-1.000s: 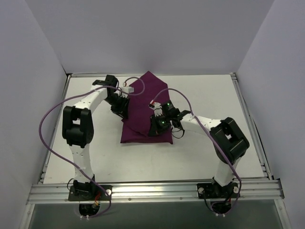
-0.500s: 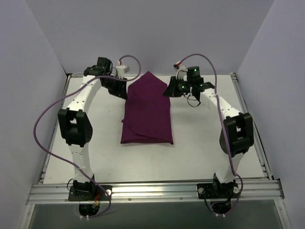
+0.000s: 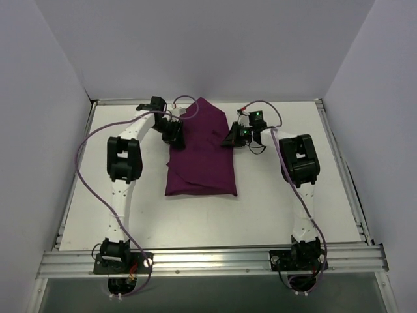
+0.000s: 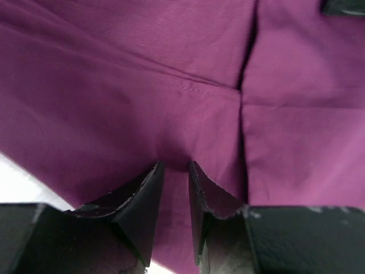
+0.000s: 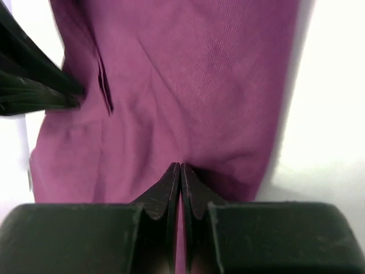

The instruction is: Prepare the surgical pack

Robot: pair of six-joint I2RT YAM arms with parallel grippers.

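1. The left gripper (image 4: 174,166) had its jaws drawn narrow, with the tips apart over the purple cloth (image 4: 114,108) and nothing pinched between them.
2. The right gripper (image 5: 181,166) had its jaws pressed together on the same purple cloth, and creases ran into the tips.
3. There was one purple cloth, folded into a bundle. It lay on the table (image 3: 280,202) mid-width and nearer the far edge, its pointed end almost reaching that edge.
4. Two grippers were over its far half, the left at its left border and the right at its right border.
5. Two arms reached in from the near edge, each trailing one purple cable (image 3: 79,166).
6. Overlapping folds, one with a stitched hem, covered the bundle's inside from every view.
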